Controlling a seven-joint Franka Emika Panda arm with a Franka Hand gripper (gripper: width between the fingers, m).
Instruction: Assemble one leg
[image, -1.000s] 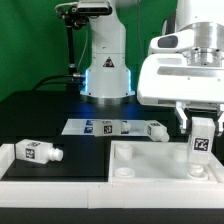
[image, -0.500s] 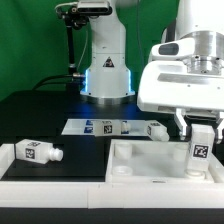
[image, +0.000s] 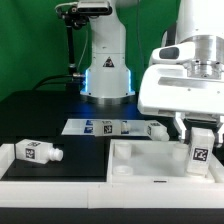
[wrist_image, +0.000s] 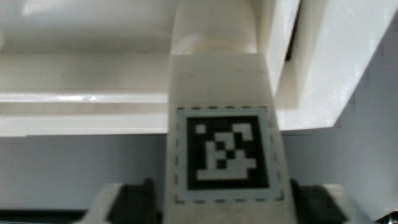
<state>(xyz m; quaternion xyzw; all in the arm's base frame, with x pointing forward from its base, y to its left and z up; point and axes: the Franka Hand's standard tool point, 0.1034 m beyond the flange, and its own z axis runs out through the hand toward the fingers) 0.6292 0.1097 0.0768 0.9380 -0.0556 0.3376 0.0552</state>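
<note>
Gripper (image: 201, 132) tight around upright leg (image: 201, 152) at tabletop's (image: 140, 150) corner, exterior view's right

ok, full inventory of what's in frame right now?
held leg: one, white with a black-and-white tag, upright in the gripper at the tabletop, exterior view's right.
loose legs: three, white, tagged; one lying at the exterior view's left, one on the marker board, one by the marker board's end.
tabletop: one, white, tray-like, exterior view's lower right.
marker board: one, white with tags, flat on the table's middle.
table: one, black.
backdrop: green, behind.
robot base: one, white, back centre.
gripper: one, white housing, shut on the held leg.
</note>
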